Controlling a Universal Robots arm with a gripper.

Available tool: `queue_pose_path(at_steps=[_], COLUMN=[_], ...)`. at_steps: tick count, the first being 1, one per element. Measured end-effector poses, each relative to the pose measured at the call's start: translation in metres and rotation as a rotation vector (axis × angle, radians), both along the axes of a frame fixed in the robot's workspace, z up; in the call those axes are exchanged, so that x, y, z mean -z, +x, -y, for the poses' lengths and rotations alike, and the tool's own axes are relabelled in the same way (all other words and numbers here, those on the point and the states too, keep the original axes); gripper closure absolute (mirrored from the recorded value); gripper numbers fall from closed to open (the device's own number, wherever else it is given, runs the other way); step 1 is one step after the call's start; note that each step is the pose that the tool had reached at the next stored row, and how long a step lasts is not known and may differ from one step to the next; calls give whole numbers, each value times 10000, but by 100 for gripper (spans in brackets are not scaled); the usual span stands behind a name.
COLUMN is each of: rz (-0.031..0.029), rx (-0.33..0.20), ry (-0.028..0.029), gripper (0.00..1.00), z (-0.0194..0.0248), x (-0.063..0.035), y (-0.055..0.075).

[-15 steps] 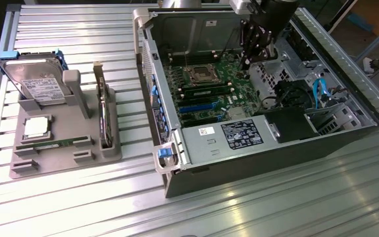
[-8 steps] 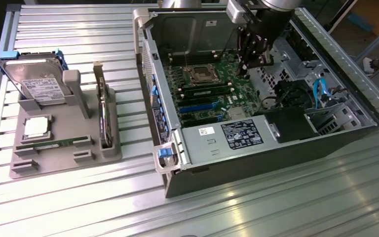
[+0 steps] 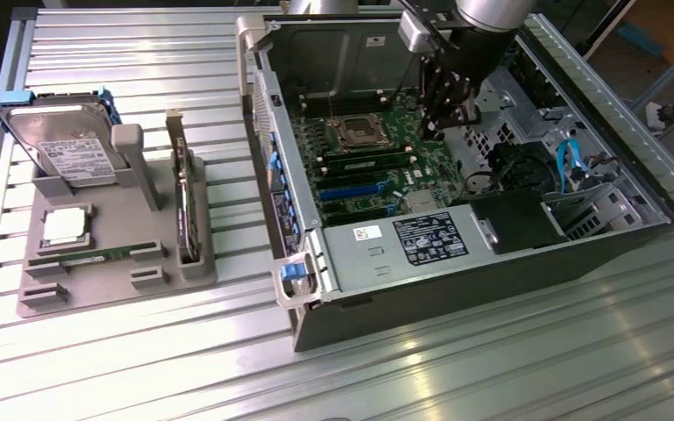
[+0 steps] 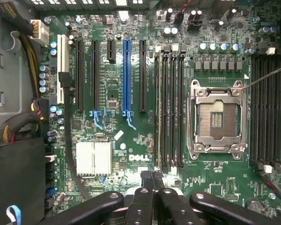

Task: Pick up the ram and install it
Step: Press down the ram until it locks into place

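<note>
While the black hand hangs pinched closed, a thin green ram stands slotted.

Bright, even light glares off the ribbed metal table.

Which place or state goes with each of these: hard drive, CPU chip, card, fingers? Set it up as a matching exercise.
Things:
1. hard drive
2. CPU chip
3. card
4. fingers

Places or states:
A. shut, over the motherboard inside the case
B. lying flat on the gray holder
C. standing upright at one end of the holder
D. on edge along the holder's side, on the exterior view's right

Pairs: 1-C, 2-B, 3-D, 4-A
</note>
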State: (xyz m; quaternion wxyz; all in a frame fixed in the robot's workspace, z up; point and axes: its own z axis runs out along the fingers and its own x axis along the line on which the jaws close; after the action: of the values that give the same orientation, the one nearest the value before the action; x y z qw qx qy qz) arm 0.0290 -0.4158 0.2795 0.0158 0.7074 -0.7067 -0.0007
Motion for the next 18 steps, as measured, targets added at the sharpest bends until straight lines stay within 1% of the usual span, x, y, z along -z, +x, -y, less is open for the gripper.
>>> queue_pose_path(at_steps=[8, 10, 13, 15, 18], rz=[9, 10, 10, 10, 10], rx=[49, 68, 93, 107, 126], ry=[-2, -4, -30, -72, -119], gripper=[89, 89, 89, 89, 89], z=[0, 0, 0, 0, 0], x=[96, 134, 174, 194, 220], y=[0, 0, 0, 0, 0])
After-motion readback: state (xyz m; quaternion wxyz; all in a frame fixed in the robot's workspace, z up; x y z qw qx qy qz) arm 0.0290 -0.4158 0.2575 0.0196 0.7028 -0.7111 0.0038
